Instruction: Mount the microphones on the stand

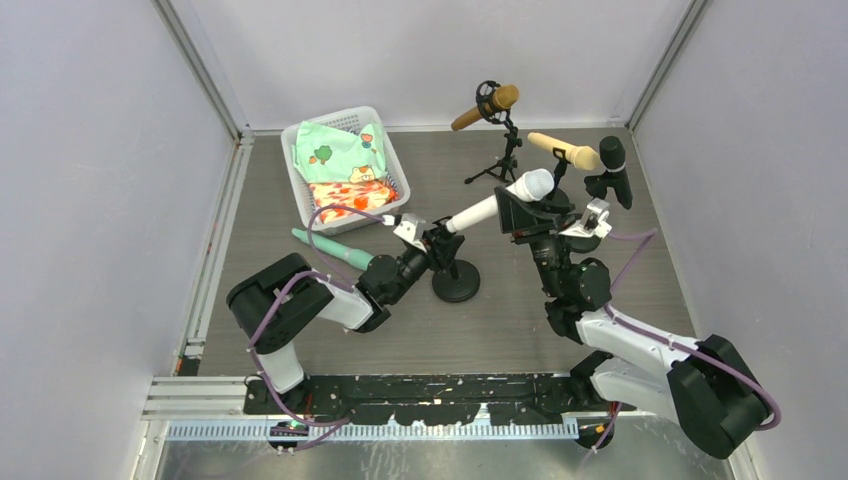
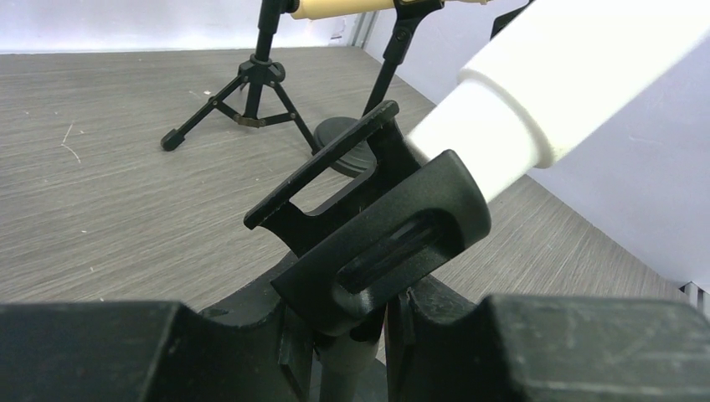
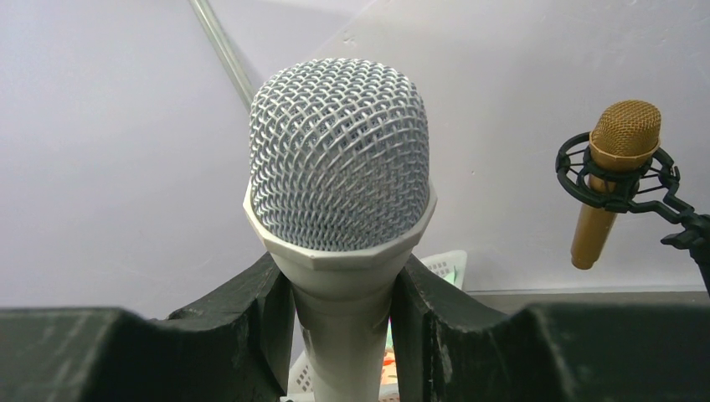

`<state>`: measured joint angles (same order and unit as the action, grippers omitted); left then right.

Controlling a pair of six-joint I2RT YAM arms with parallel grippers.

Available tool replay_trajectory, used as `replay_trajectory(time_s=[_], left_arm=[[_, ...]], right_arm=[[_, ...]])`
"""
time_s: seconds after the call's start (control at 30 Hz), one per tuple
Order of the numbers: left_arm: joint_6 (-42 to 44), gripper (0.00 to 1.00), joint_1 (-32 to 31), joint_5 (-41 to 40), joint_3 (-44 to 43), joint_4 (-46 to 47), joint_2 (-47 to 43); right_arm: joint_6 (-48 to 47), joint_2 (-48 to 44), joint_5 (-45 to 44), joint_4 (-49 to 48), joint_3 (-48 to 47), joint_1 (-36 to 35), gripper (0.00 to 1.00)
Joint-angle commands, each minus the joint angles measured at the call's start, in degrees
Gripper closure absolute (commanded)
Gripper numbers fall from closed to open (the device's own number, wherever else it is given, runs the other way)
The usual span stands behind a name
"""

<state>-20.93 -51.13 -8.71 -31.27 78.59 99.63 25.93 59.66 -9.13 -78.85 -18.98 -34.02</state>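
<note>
At round-base stand clip, seating white microphone with right fingers clamped on it, left fingers clamping post; leaving mint microphone beside basket.

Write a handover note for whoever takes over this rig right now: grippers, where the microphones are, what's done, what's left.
Left gripper: shut on the stem of the round-base stand, under its clip.
Right gripper: shut on the white microphone, tail end at the clip's mouth, not seated.
Done: brown microphone in its shock mount; cream microphone and black microphone look mounted at back right.
Left: seat the white one, then the mint green microphone lying beside the basket.
</note>
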Motion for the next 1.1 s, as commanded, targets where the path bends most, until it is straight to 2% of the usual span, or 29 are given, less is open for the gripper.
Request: replay_trajectory(time_s=[0.0, 0.4, 0.7, 1.07], left_arm=[[-2.36, 1.00, -0.37, 1.76, -1.65, 3.44, -1.09], [-3.68, 1.00, -0.37, 2.90, -2.66, 3.42, -1.37], [-2.98, 1.00, -0.37, 4.03, -3.34, 3.42, -1.38], [-1.42, 1.00, -0.46, 7.45, -4.05, 3.42, -1.02]], right_arm=[[-0.24, 1.64, 1.64, -3.37, -2.66, -0.04, 0.99], [-4.11, 9.01, 8.33, -3.46, 1.38, -0.41, 0.99], [-11.19, 8.92, 8.29, 4.38, 3.69, -5.06, 0.99], [-10.83, 13.52, 4.60, 7.65, 5.42, -6.30, 0.99]])
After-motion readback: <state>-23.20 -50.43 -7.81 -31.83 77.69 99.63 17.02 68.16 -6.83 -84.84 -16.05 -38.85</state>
